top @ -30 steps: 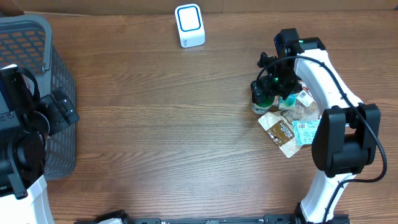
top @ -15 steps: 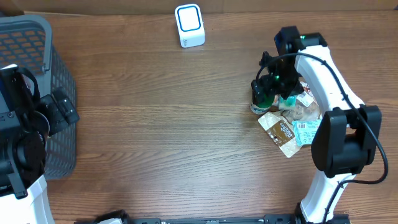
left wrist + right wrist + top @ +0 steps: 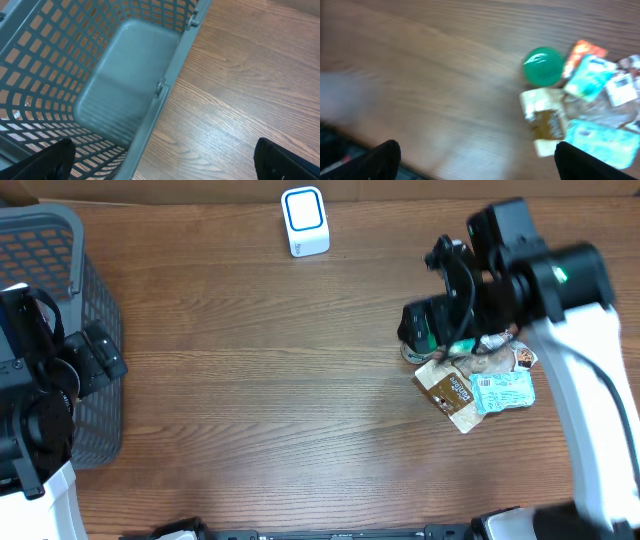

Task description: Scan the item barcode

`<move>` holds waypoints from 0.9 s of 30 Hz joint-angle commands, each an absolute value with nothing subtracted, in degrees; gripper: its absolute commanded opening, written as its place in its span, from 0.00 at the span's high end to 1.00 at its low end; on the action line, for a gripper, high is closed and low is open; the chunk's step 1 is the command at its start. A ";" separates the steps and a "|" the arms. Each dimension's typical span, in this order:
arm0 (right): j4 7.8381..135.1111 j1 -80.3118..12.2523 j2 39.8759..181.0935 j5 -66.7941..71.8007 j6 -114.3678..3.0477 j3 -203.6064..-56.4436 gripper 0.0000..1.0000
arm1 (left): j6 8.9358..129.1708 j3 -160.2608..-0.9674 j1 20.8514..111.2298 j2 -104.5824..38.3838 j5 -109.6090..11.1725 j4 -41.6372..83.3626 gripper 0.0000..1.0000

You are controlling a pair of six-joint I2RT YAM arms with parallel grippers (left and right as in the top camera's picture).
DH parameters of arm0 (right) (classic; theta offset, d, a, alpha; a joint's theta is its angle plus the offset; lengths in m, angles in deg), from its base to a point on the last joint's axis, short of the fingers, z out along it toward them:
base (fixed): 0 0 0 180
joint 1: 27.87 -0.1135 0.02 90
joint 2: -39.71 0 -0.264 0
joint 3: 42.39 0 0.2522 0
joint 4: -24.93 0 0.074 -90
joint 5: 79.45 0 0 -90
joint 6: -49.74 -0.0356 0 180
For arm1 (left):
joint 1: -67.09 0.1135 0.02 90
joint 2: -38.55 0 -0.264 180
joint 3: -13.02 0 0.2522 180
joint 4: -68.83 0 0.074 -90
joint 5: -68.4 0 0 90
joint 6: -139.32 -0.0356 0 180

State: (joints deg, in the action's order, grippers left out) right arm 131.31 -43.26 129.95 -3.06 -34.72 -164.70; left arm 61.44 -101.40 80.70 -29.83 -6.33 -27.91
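Writing: white barcode sticker on the clear packet (image 3: 447,389), print too small to read.
Items: heaped flat at the right of the table (image 3: 260,380) beside a green-capped jar (image 3: 421,337), well apart from the white scanner (image 3: 305,220) at the far edge.
Axis: the brown packet runs diagonally, upper left to lower right; the teal one lies left-right.
Right gripper (image 3: 475,150): jaws spread wide, nothing held, above the heap.
Left gripper (image 3: 162,150): wide apart, empty, over the grey basket (image 3: 125,75).
Right wrist only: an orange packet (image 3: 584,51) beside the green cap, blurred.
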 commanded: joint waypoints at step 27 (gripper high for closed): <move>129.97 -49.93 123.11 -6.73 -35.97 -164.07 0.00 | 62.64 -102.47 80.94 -30.07 -5.77 -27.85 0.00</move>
